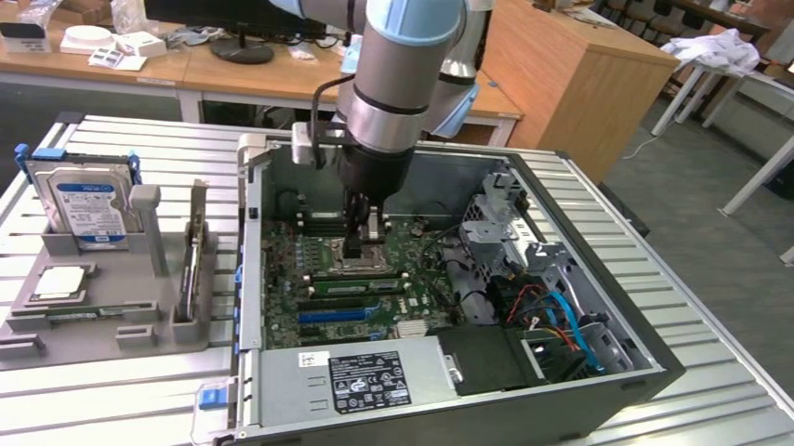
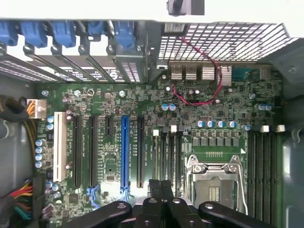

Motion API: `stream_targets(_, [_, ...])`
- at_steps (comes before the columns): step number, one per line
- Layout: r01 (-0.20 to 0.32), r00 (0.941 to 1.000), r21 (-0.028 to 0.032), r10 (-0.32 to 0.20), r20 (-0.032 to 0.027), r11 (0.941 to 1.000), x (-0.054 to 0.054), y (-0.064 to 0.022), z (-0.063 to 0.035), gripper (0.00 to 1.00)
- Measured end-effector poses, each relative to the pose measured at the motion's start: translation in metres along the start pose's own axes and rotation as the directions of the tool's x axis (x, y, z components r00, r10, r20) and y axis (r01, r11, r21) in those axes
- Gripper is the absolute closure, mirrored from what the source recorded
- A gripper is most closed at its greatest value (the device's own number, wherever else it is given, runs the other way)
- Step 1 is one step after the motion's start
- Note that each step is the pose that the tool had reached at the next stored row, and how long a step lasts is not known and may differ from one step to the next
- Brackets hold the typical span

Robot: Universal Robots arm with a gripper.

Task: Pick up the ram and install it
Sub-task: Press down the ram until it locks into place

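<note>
Ram [image 1: 357, 279] apparently seated on edge in a memory slot of the motherboard [image 2: 190, 102], on the near side of the processor socket [image 2: 216, 183], inside the open computer case [image 1: 255, 232]; hard to tell whether pressed fully home. Gripper [image 1: 363, 251] [image 2: 159, 190] closed, nothing visible between the fingers, hanging low over the board at the socket, just beside the ram. On the tabletop [image 1: 125, 390], at the exterior view's left of the case: grey holder [image 1: 112, 279] with blue-labelled hard drive [image 1: 87, 209] upright at its far end, and square silver processor chip [image 1: 59, 283] lying flat nearer.
</note>
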State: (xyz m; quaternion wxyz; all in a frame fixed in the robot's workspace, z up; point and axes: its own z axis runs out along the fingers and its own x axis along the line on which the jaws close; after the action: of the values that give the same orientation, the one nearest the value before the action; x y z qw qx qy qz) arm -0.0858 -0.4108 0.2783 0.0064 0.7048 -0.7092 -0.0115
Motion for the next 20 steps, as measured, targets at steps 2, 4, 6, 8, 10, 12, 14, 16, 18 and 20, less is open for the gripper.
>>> stream_targets(2, [0.0,1.0,0.0,0.0,0.0,1.0,0.0,0.0001,-0.0033,0.89])
stream_targets(4, [0.0,1.0,0.0,0.0,0.0,1.0,0.0,0.0002,-0.0062,0.89])
stream_targets(6, [0.0,1.0,0.0,0.0,0.0,1.0,0.0,0.0002,-0.0099,0.89])
stream_targets(8, [0.0,1.0,0.0001,0.0,0.0001,1.0,0.0,0.0004,-0.014,0.89])
stream_targets(10, [0.0,1.0,0.0,0.0,0.0,1.0,0.0,0.0005,-0.0182,0.89])
stream_targets(12, [0.0,1.0,0.0,0.0,-0.0001,1.0,0.0,0.0006,-0.0221,0.89])
stream_targets(14, [0.0,1.0,0.0,0.0,0.0,1.0,0.0,0.0007,-0.0262,0.89])
stream_targets(16, [0.0,1.0,0.0,0.0,0.0,1.0,0.0,0.0008,-0.0304,0.89])
stream_targets(18, [0.0,1.0,0.0,0.0,0.0001,1.0,0.0,0.0009,-0.0344,0.89])
stream_targets(20, [0.0,1.0,0.0,0.0,0.0,1.0,0.0,0.001,-0.038,0.89])
